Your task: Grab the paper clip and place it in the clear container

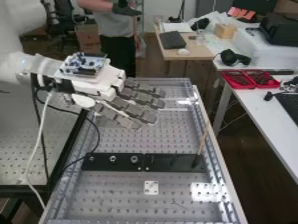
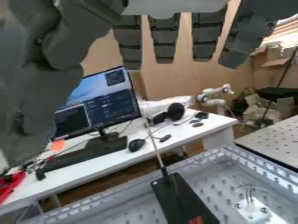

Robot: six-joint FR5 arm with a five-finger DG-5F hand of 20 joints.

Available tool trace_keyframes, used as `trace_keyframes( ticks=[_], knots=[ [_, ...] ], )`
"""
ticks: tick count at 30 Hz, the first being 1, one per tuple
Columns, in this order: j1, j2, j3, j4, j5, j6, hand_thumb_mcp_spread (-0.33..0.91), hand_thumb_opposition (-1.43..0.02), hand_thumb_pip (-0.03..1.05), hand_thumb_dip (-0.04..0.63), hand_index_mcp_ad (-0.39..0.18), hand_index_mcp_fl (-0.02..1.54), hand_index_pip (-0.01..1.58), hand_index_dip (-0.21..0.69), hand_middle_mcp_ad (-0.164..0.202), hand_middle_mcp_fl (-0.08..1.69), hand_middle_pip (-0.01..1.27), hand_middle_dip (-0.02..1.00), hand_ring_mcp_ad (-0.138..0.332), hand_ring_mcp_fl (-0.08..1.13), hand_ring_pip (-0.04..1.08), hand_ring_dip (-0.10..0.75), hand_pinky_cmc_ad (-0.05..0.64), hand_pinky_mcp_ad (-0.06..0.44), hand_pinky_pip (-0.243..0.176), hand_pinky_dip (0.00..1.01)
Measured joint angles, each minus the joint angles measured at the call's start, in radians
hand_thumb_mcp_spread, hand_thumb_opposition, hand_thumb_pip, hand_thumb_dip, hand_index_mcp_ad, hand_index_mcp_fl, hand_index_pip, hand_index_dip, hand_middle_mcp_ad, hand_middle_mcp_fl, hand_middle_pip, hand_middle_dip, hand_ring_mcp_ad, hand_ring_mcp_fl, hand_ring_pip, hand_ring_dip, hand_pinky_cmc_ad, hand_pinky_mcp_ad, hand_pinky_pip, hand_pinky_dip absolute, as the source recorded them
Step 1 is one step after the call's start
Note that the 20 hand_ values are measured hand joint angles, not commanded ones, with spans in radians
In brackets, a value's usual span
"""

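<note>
We saw the hand (image 1: 103,88) up over the far part of the tabletop (image 1: 110,197), its fingers straight and spread. Nearer lay a black strip (image 1: 159,162), a thin stick (image 1: 201,142) standing at its right end. Nearer still, thin bent wire (image 2: 249,194) stood at a white plate (image 1: 151,188); we could not tell if it was the paper clip.

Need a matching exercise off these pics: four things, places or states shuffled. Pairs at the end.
Things
1. hand
2. small white plate
3. thin stick
4. red trays

Places or states
A. standing up from one end of the black strip
B. on the white side table
C. over the perforated bench, fingers extended
D. flat on the perforated bench, apart from the black strip

Pairs: 1-C, 2-D, 3-A, 4-B
</note>
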Motion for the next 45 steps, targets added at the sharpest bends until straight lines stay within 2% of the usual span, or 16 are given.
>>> trace_keyframes(
  ticks=[3, 6, 9, 13, 19, 20, 22, 24, 27, 33, 41, 45],
  knots=[
    [-0.02, -0.025, -0.006, 0.02, 0.0, 0.014, 0.43, -0.75, 0.26, 0.087, -0.045, 0.24, 0.1, 0.215, 0.101, -0.01, 0.15, 0.02, 0.208, 0.02, 0.1, -0.065, 0.346, 0.25, -0.08, 0.14],
    [-0.039, -0.05, -0.007, 0.035, -0.002, 0.023, 0.47, -0.76, 0.32, 0.113, -0.045, 0.29, 0.1, 0.271, 0.101, -0.01, 0.15, 0.02, 0.206, 0.02, 0.1, -0.065, 0.346, 0.25, -0.08, 0.14],
    [-0.059, -0.076, -0.003, 0.047, -0.008, 0.028, 0.46, -0.77, 0.32, 0.145, -0.059, 0.33, 0.1, 0.304, 0.101, -0.01, 0.15, 0.05, 0.211, 0.02, 0.1, -0.065, 0.346, 0.246, -0.08, 0.14],
    [-0.089, -0.11, 0.01, 0.064, -0.024, 0.029, 0.51, -0.79, 0.38, 0.178, -0.073, 0.4, 0.13, 0.3, 0.099, -0.01, 0.15, 0.05, 0.19, 0.02, 0.1, -0.065, 0.346, 0.248, -0.08, 0.14],
    [-0.135, -0.163, 0.037, 0.092, -0.061, 0.023, 0.52, -0.8, 0.38, 0.208, -0.089, 0.44, 0.32, 0.305, 0.098, -0.01, 0.15, 0.06, 0.19, 0.02, 0.1, -0.065, 0.346, 0.25, -0.077, 0.14],
    [-0.14, -0.17, 0.041, 0.095, -0.066, 0.022, 0.52, -0.8, 0.38, 0.208, -0.098, 0.45, 0.36, 0.305, 0.096, -0.01, 0.15, 0.06, 0.19, 0.02, 0.1, -0.065, 0.346, 0.232, -0.08, 0.14],
    [-0.157, -0.195, 0.059, 0.104, -0.082, 0.016, 0.54, -0.8, 0.39, 0.204, -0.105, 0.46, 0.43, 0.305, 0.099, -0.01, 0.15, 0.06, 0.19, 0.02, 0.1, -0.063, 0.346, 0.234, -0.077, 0.14],
    [-0.165, -0.208, 0.07, 0.108, -0.092, 0.01, 0.54, -0.82, 0.39, 0.22, -0.105, 0.46, 0.53, 0.305, 0.099, -0.01, 0.15, 0.07, 0.19, 0.02, 0.1, -0.066, 0.346, 0.213, -0.077, 0.14],
    [-0.183, -0.232, 0.093, 0.115, -0.116, -0.003, 0.54, -0.82, 0.39, 0.237, -0.105, 0.46, 0.64, 0.312, 0.096, -0.01, 0.15, 0.08, 0.19, 0.02, 0.1, -0.063, 0.346, 0.215, -0.075, 0.14],
    [-0.213, -0.281, 0.138, 0.133, -0.167, -0.028, 0.54, -0.84, 0.39, 0.241, -0.119, 0.46, 0.79, 0.295, 0.075, 0.04, 0.15, 0.09, 0.195, 0.02, 0.1, -0.063, 0.349, 0.195, -0.075, 0.14],
    [-0.243, -0.336, 0.189, 0.163, -0.242, -0.061, 0.54, -0.84, 0.39, 0.253, -0.122, 0.46, 0.89, 0.265, 0.075, 0.05, 0.15, 0.1, 0.195, 0.02, 0.09, -0.054, 0.349, 0.195, -0.075, 0.14],
    [-0.258, -0.362, 0.211, 0.177, -0.287, -0.079, 0.56, -0.85, 0.4, 0.253, -0.141, 0.47, 0.94, 0.265, 0.075, 0.06, 0.15, 0.11, 0.197, 0.02, 0.09, -0.054, 0.349, 0.197, -0.075, 0.14]
  ],
)
